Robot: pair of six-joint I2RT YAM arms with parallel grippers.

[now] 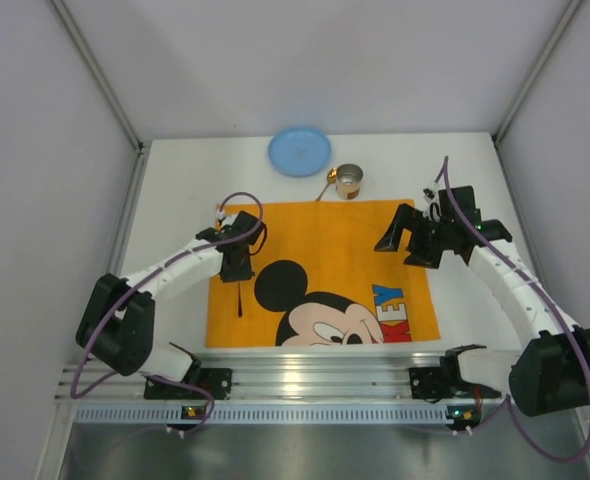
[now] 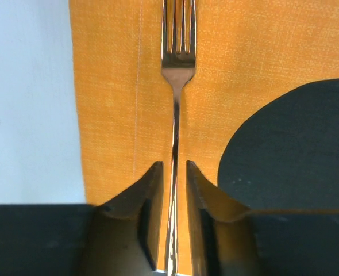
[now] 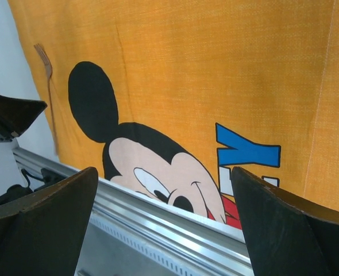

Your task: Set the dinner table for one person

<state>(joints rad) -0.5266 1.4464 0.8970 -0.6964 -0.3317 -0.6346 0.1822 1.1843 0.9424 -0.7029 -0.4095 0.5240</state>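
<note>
- You see the white desk (image 1: 175, 200) fill the whole floor of the view. It goes out past the cloth on every side but the near one.
- Your left fingers (image 1: 238, 272) hang over the left part of the orange cloth (image 1: 345, 250). They are a little bit apart.
- The fork (image 2: 175, 115) lies flat on the cloth, near its left edge. Its thin handle runs right between your left fingers. You can see a sliver of orange on each side of the handle, so the fingers are not pinching it.
- The fork's points face away from the fingers, toward the cloth's far edge.
- The cloth has a big Mickey Mouse face and blue letters. It lies flat on the desk, in the middle.
- A round blue plate (image 1: 299, 151) sits on the bare desk, past the far edge of the cloth.
- Just right of the plate stands a small shiny cup (image 1: 349, 182), close to the cloth's far edge.
- Your right fingers (image 1: 403, 243) are over the right side of the cloth. They are spread wide and hold nothing.
</note>
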